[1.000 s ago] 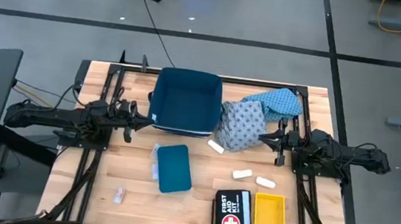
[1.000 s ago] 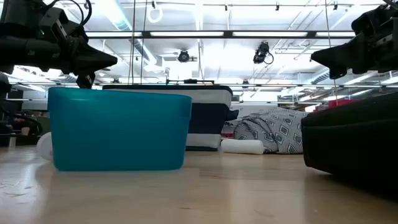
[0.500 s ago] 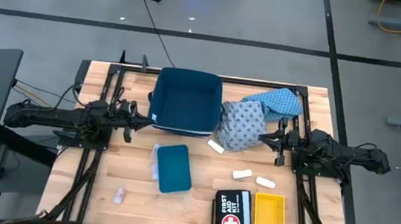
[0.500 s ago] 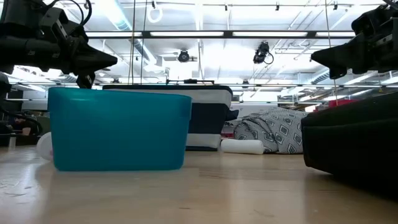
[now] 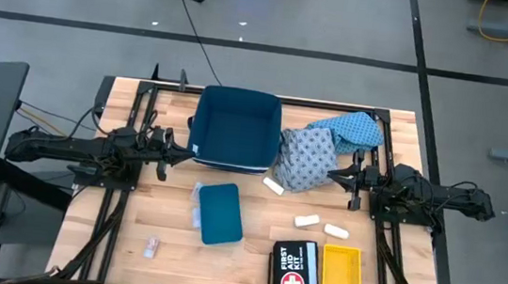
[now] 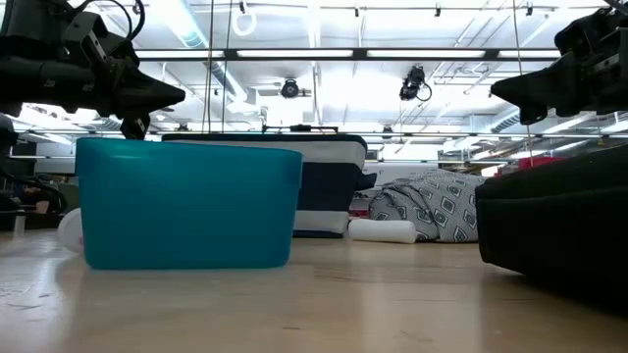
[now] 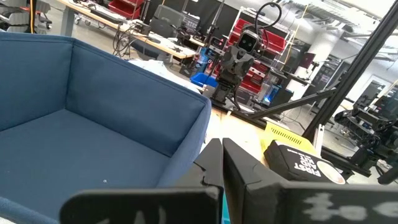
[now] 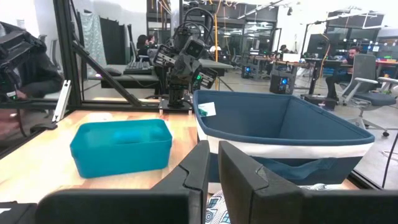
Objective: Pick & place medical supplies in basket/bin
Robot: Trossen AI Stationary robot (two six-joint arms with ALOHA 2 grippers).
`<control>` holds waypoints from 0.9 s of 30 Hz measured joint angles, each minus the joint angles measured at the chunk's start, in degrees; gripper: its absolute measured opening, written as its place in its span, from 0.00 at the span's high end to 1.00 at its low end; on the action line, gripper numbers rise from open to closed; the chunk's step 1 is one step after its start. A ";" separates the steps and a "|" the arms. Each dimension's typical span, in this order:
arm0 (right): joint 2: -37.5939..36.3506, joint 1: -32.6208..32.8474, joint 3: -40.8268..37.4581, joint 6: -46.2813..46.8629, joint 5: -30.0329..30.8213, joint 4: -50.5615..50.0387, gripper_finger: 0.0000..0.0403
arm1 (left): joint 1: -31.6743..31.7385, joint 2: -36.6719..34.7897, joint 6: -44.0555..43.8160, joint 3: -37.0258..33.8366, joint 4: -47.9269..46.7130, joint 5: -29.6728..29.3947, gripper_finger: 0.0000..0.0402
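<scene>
The left end effector (image 5: 170, 148) hovered above the counter (image 5: 166, 256) with its fingers closed together and nothing between them, just beside the dark-blue basket (image 5: 233, 127). The right end effector (image 5: 337, 176) was slightly open and empty, touching or just beside the grey-blue patterned garment (image 5: 307, 159), with the light-blue garment (image 5: 355, 129) beyond it. Three white rolls (image 5: 273, 187) (image 5: 306, 221) (image 5: 336, 231) lay between it and the teal tub (image 5: 220, 213); a tiny packet (image 5: 152, 243) lay well apart.

The table (image 5: 241, 264) is pale, matt wood. On it, the dark-blue basket (image 5: 233, 127) looks like soft matt fabric, the teal box (image 6: 186, 204) smooth plastic, and the 2 garments (image 5: 322, 144) patterned cloth.
</scene>
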 joint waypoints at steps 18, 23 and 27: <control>0.00 0.01 -0.02 0.01 0.01 0.00 0.89 | 0.02 0.00 0.01 0.00 0.00 0.01 1.00; -0.01 0.00 -0.01 0.01 -0.01 0.00 0.89 | 0.01 0.00 0.74 0.00 0.10 -0.23 1.00; -0.01 0.01 -0.01 0.01 0.00 0.01 0.89 | 0.02 -0.07 20.13 0.00 5.88 -9.60 1.00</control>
